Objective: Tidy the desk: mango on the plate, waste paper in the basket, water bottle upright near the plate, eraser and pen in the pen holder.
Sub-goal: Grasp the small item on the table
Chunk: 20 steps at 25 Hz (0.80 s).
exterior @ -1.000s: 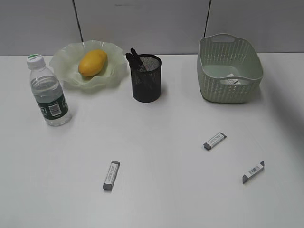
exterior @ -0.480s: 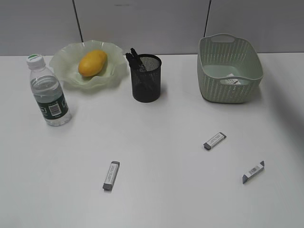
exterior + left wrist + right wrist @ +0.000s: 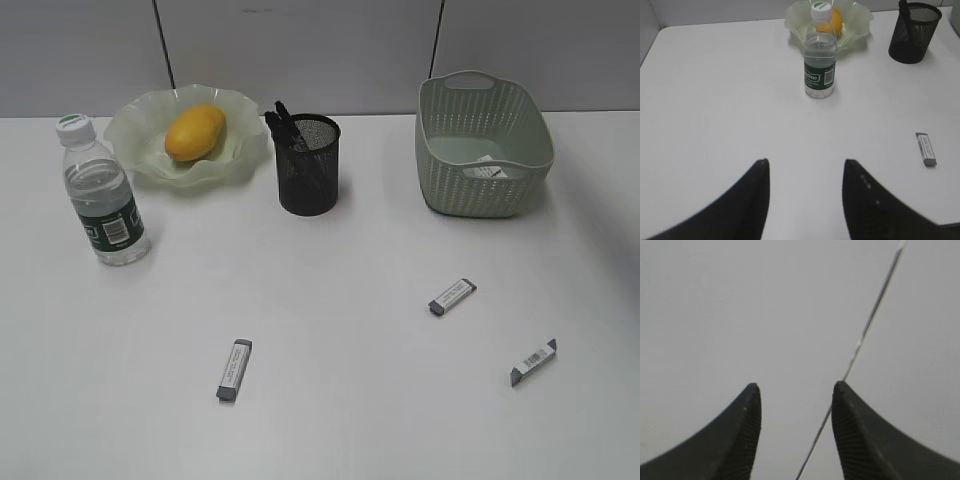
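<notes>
The mango point(image 3: 195, 132) lies on the wavy pale-green plate point(image 3: 135, 140) at the back left. The water bottle point(image 3: 101, 195) stands upright in front of the plate; it also shows in the left wrist view point(image 3: 819, 52). The black mesh pen holder point(image 3: 309, 165) holds dark pens. The basket point(image 3: 482, 145) at the back right holds white waste paper point(image 3: 487, 170). Three erasers lie on the table: one at the front left point(image 3: 234, 369), one mid right point(image 3: 452, 296), one far right point(image 3: 533, 361). My left gripper point(image 3: 806, 162) is open and empty above the table. My right gripper point(image 3: 796, 386) is open and empty, facing a grey panel.
A grey partition wall with dark seams point(image 3: 162, 45) runs behind the white table point(image 3: 330, 280). In the left wrist view the front-left eraser point(image 3: 926, 148) lies to the right of my gripper. Neither arm shows in the exterior view.
</notes>
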Each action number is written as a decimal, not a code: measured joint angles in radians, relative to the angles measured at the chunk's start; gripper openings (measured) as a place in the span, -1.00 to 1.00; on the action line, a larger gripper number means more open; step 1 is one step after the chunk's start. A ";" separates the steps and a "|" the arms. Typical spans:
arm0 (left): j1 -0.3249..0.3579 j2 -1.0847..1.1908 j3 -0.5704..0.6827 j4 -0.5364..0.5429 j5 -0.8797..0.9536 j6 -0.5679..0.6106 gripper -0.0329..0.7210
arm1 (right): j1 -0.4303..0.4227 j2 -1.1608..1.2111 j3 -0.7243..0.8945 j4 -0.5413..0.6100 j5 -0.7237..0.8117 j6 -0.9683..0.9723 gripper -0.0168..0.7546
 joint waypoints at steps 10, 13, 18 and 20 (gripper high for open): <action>0.000 0.000 0.000 0.000 0.000 0.000 0.05 | -0.118 -0.114 0.000 -0.665 0.682 0.719 0.03; 0.000 0.000 0.000 0.000 0.000 0.000 0.05 | -0.182 -0.186 0.031 -0.665 0.752 0.746 0.03; 0.000 0.000 0.000 0.000 0.000 0.000 0.05 | -0.290 -0.343 0.214 -0.668 0.760 0.760 0.03; 0.000 0.000 0.000 0.000 0.000 0.000 0.05 | -0.317 -0.420 0.321 -0.656 0.744 0.760 0.03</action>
